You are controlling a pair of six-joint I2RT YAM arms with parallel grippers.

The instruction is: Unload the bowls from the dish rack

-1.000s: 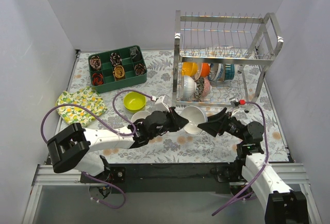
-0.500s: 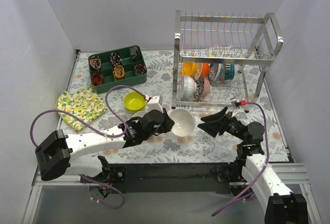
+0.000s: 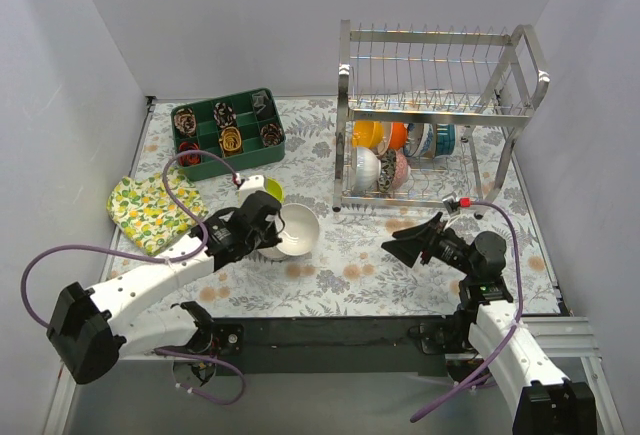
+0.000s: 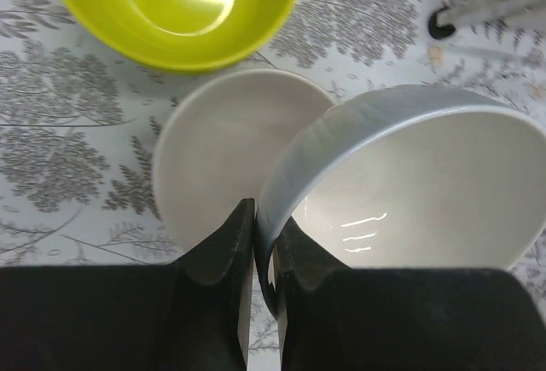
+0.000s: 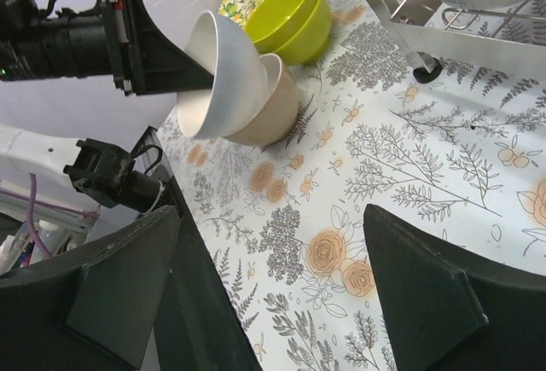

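Partly hidden: from above, the left claw [image 3: 262,223] and its wrist cover most of the lime-green bowls [image 3: 270,191]; only a yellow-green sliver shows.
Cut off: the left wrist view crops the lime-green rim at the top, and the right wrist view shows just one leg and foot of the dish rack [image 5: 401,13].
Hard to tell: we cannot tell whether the white bowl [image 4: 409,183] touches the beige bowl [image 4: 226,158] under it.
Left claw: its fingers are pressed together on the white bowl's rim, one inside and one outside.
Right claw [image 3: 410,238]: spread wide and holding nothing, it hangs low over the counter [image 3: 350,275] in front of the rack.
White bowl: plain with a glossy inside, it is tilted and leans over the beige bowl, just beside the two stacked lime-green ones.
Bowls in the rack: they stand on edge in the lower tier. We make out orange and yellow ones [image 3: 368,133], a white one [image 3: 366,167], a dark floral one [image 3: 393,170] and a blue-patterned one [image 3: 432,138].
Dish rack [image 3: 440,35]: chrome wire in two tiers, it stands at the back right of the counter.
Edges: the rack's front left foot stands near the held bowl, the green compartment tray [image 3: 235,165] sits behind the left claw, and the lemon-print cloth [image 3: 150,210] lies to its left.
Open room: bare floral counter stretches between the two claws and along the near edge.
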